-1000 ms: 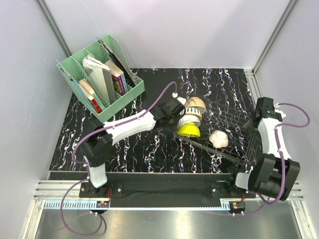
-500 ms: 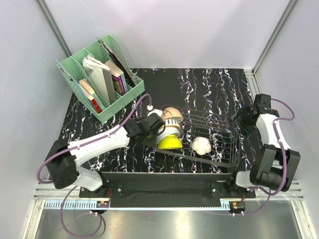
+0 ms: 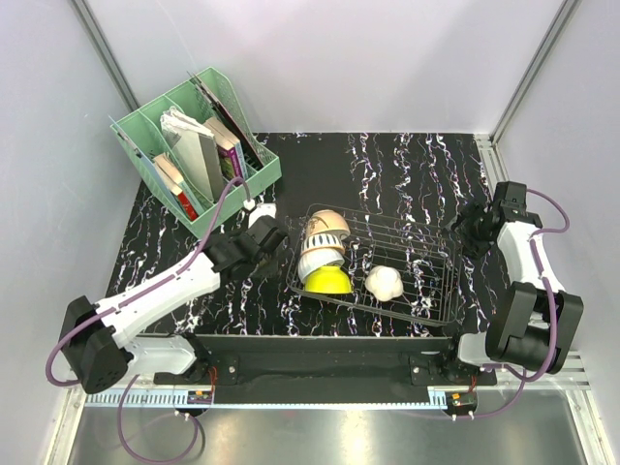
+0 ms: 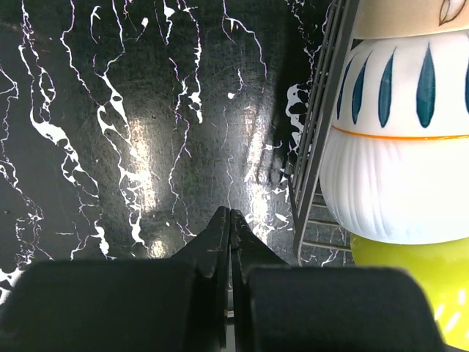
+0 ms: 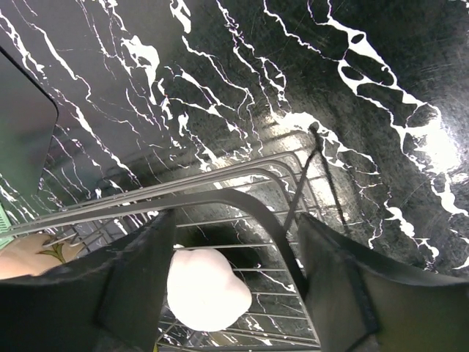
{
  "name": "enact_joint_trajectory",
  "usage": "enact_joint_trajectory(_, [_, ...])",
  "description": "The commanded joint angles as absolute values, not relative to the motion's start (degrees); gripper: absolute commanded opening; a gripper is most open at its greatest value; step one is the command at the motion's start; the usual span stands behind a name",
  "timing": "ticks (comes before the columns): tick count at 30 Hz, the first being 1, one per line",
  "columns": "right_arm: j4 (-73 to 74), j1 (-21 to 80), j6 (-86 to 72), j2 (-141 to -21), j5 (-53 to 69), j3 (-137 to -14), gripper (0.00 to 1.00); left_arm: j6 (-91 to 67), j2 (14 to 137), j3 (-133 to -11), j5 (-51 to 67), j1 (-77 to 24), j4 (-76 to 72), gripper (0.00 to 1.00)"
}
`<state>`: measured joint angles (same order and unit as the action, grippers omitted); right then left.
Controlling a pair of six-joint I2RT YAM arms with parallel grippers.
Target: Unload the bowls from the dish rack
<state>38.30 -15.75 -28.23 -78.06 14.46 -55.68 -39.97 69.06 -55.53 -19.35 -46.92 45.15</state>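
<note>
No bowl is out yet, as far as the pictures show. All the bowls are in the dish rack (image 3: 426,254), so the whole job is left to do. A bunch of bowls (image 3: 322,250) lie on their sides, tucked one into the next, at the 9 o'clock end of the rack. The yellow-green bowl (image 3: 327,281) is the one closest to 6 o'clock in that bunch. One white bowl (image 3: 385,281) sits alone, upside down, near the middle of the rack, well apart from the others.

The left gripper (image 4: 229,224) is shut tight with nothing in it. It hangs over the bare table (image 3: 407,165) just beside the rack's 9 o'clock edge, close to the bunch of bowls. The right gripper (image 5: 236,220) is wide open and holds nothing. It is at the rack's 3 o'clock end, with the bent end wire between its fingers.

There is open table at 12 o'clock from the rack and at 8 o'clock, good spots to put bowls down. The green book box (image 3: 254,184) stands at 10 o'clock, near the left arm, so that side is tight. The table edge at 3 o'clock is near, so the right arm has little room there
</note>
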Motion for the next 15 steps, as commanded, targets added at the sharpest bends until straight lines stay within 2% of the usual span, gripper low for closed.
enact_joint_trajectory(1, [35.7,-15.0,-28.5,-77.9,17.3,-56.5,0.68,-38.4,70.5,-58.3,-20.4,-46.8,44.3,0.04])
enact_joint_trajectory(2, [35.6,-14.9,-28.6,-78.3,17.2,-57.1,0.61,-38.4,70.7,-58.5,-20.4,-46.9,44.4,0.07])
enact_joint_trajectory(5, [35.0,-14.0,-28.6,-81.2,17.6,-59.0,0.48,-38.3,71.0,-59.3,-20.4,-46.9,44.4,0.17])
enact_joint_trajectory(6, [34.8,-13.5,-28.7,-82.8,17.5,-59.5,0.46,-38.2,71.1,-59.4,-20.2,-46.9,44.4,0.23])
enact_joint_trajectory(8, [34.6,-12.0,-28.9,-84.0,17.3,-60.8,0.40,-38.1,71.2,-59.6,-19.9,-46.9,44.4,0.25])
enact_joint_trajectory(10, [34.1,-10.1,-29.2,-85.3,16.5,-61.4,0.40,-37.8,71.2,-59.6,-20.0,-46.8,44.3,0.35])
enact_joint_trajectory(12, [33.1,-9.1,-30.1,-86.2,16.0,-61.8,0.33,-37.2,71.2,-59.5,-20.2,-46.9,44.3,0.36])
enact_joint_trajectory(13, [32.7,-8.0,-30.7,-86.6,15.9,-61.9,0.33,-36.9,71.3,-59.5,-20.3,-46.9,44.3,0.40])
enact_joint_trajectory(15, [31.6,-6.8,-31.2,-87.8,15.9,-62.1,0.33,-36.4,71.4,-59.6,-20.5,-46.9,44.3,0.40])
